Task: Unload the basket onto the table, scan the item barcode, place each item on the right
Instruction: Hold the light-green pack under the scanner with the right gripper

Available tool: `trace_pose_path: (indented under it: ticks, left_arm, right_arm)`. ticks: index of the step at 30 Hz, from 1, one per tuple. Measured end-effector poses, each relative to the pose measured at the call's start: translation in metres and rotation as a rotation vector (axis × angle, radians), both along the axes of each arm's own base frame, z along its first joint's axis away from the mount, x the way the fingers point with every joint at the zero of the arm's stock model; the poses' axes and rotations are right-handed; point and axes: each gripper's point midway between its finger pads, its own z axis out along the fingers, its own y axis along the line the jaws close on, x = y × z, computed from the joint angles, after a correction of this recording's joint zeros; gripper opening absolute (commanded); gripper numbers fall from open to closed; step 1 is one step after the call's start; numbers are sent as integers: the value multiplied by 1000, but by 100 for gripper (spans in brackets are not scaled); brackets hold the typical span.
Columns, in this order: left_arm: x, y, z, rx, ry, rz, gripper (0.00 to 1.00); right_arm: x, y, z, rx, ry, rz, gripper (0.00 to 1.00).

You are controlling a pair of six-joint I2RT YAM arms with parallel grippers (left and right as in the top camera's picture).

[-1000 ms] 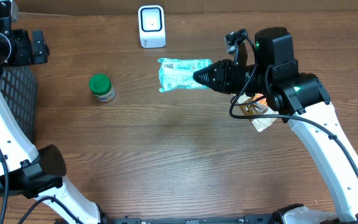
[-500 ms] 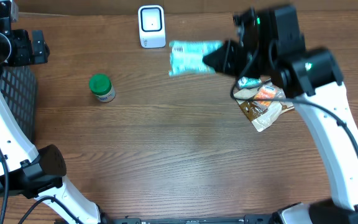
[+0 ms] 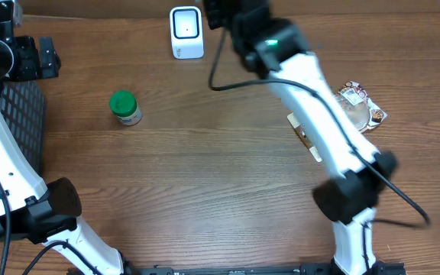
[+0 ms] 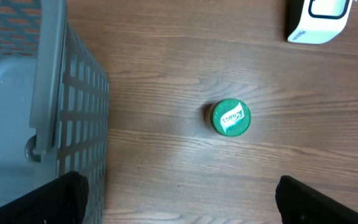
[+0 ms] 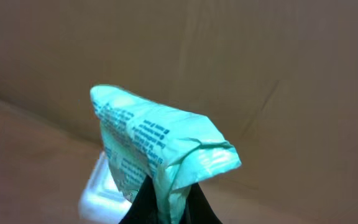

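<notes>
The item is a teal plastic packet (image 5: 157,140) with printed text. My right gripper (image 5: 169,198) is shut on its crimped lower end and holds it upright in the air. Just below and behind the packet in the right wrist view is the white scanner (image 5: 98,193). From overhead the scanner (image 3: 186,32) stands at the back middle of the table, and the right arm (image 3: 270,46) reaches to the top edge beside it, hiding the packet. My left gripper (image 4: 179,186) hangs open and empty, high above the table at the far left.
A green-lidded bottle (image 3: 125,107) stands left of centre on the wooden table. A grey mesh basket (image 3: 17,114) sits at the left edge. Two snack packets (image 3: 361,105) (image 3: 304,139) lie to the right, partly under the right arm.
My right arm has swung the teal packet from the middle of the table up and left to the scanner. The snack packets it covered now show. The left arm has not moved.
</notes>
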Motion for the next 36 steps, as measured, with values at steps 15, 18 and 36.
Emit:
trace_pose_path:
  ticks: [15,18,36]
  left_arm:
    - [0,0,0,0,1,0,100]
    - [0,0,0,0,1,0,99]
    - [0,0,0,0,1,0,100]
  right_arm:
    - [71,37,-113,-725,-177,187,4]
    - [73,48,-116,-734,-210,242,4]
    - [90,60,-157,-738,-263,258,4]
